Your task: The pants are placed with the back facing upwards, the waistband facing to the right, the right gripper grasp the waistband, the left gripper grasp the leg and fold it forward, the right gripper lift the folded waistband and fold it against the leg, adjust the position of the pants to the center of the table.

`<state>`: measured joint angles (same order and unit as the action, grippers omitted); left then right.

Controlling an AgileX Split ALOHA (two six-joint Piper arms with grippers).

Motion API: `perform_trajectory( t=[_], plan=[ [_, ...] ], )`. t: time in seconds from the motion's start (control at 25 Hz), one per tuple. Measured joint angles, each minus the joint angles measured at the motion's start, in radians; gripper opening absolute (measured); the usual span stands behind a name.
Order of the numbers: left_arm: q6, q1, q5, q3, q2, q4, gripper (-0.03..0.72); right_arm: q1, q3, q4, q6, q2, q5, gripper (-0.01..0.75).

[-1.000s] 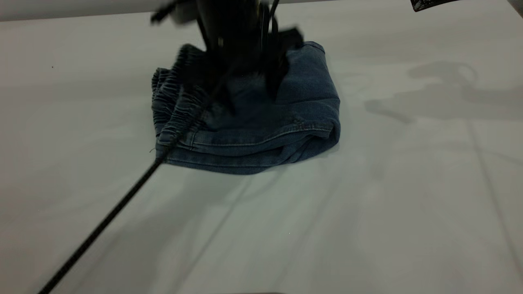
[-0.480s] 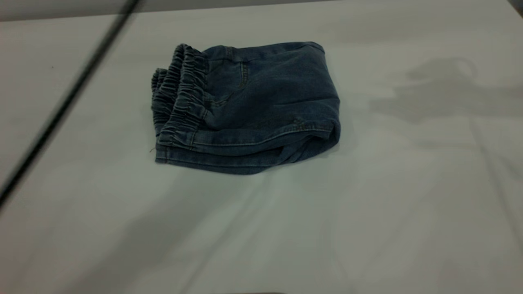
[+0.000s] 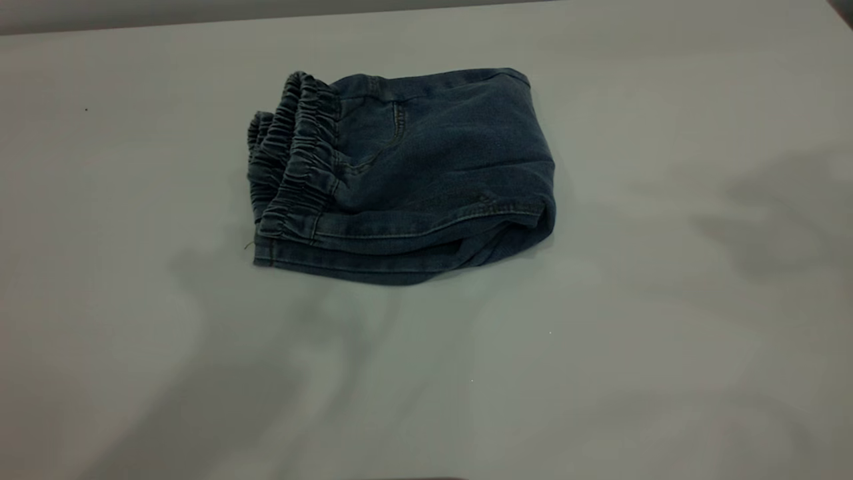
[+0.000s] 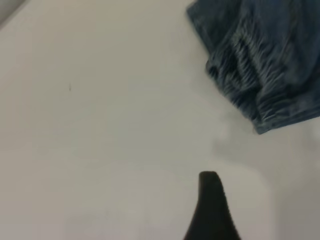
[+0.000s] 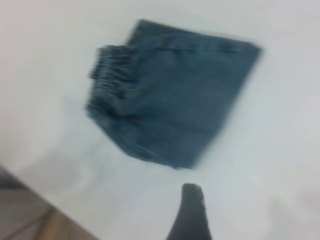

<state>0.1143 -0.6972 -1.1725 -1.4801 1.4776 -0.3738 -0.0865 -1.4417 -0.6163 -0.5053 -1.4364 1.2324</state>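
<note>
The pants (image 3: 426, 167) lie folded into a compact blue denim bundle on the white table (image 3: 666, 347), a little toward the far side and left of the middle. The ruched waistband (image 3: 293, 167) is stacked along the bundle's left edge. Neither gripper shows in the exterior view. In the left wrist view a dark wedge of my left gripper (image 4: 211, 200) hangs above bare table, apart from the pants (image 4: 265, 55). The right wrist view shows a dark part of my right gripper (image 5: 190, 210) high above the table, clear of the pants (image 5: 175, 95) and the waistband (image 5: 110, 80).
The table's far edge (image 3: 133, 20) runs along the back in the exterior view. A table edge with floor beyond it (image 5: 30, 220) shows in the right wrist view. Soft arm shadows fall on the table (image 3: 766, 227).
A black arm with its cable stood over the pants a second ago. It lifted away, then the cable left the exterior view too. The pants have not moved.
</note>
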Motion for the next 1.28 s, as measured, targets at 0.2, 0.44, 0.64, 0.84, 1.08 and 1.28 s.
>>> perform_trajectory(
  t=[0.2, 0.44, 0.64, 0.84, 1.08, 1.28],
  plan=[
    [-0.091, 0.000, 0.000, 0.044, -0.114, 0.101, 0.480, 0.000, 0.000, 0.207, 0.167, 0.193, 0.017, 0.512],
    [-0.155, 0.000, 0.000, 0.204, -0.263, 0.208, 0.480, 0.000, 0.016, 0.298, 0.266, 0.411, 0.027, 0.512],
    [-0.155, 0.000, 0.000, 0.387, -0.388, 0.238, 0.480, 0.000, 0.199, 0.308, 0.273, 0.624, 0.030, 0.512],
    [-0.127, 0.000, 0.000, 0.571, -0.526, 0.245, 0.480, 0.000, 0.426, 0.319, 0.276, 0.841, 0.036, 0.512],
    [-0.102, 0.000, 0.015, 0.775, -0.721, 0.282, 0.480, 0.000, 0.659, 0.345, 0.294, 1.080, 0.038, 0.512],
    [-0.101, 0.000, 0.046, 0.887, -0.859, 0.322, 0.480, 0.000, 0.819, 0.349, 0.298, 1.209, 0.039, 0.512]
  ],
)
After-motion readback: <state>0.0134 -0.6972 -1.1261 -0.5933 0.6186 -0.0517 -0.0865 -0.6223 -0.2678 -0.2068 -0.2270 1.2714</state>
